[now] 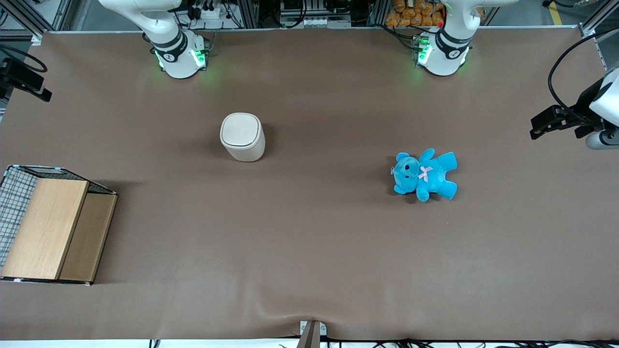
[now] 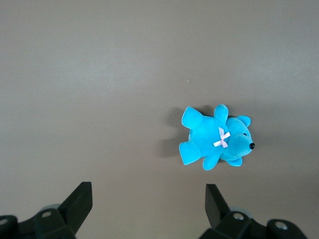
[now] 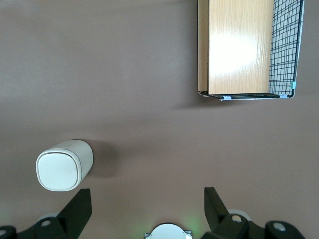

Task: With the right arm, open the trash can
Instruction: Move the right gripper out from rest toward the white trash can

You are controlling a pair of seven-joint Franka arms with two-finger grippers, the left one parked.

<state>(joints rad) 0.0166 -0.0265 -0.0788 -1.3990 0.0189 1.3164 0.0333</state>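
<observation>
Gripper of the right arm spread wide, holding nothing, hanging high above the brown table. Well below it and apart: cream-white trash can upright, flip lid flat and closed. Wood-and-wire box farther off, toward the table's edge.

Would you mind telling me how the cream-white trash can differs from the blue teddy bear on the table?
The cream-white plastic trash can stands upright with its flat lid shut; the bright blue plush teddy bear lies flat, limbs spread. The can is plain and rounded-square; the bear wears a pink bow. The can sits toward the working arm's end, the bear toward the parked arm's. Both rest untouched on the brown table; the right end effector hangs open above it.
</observation>
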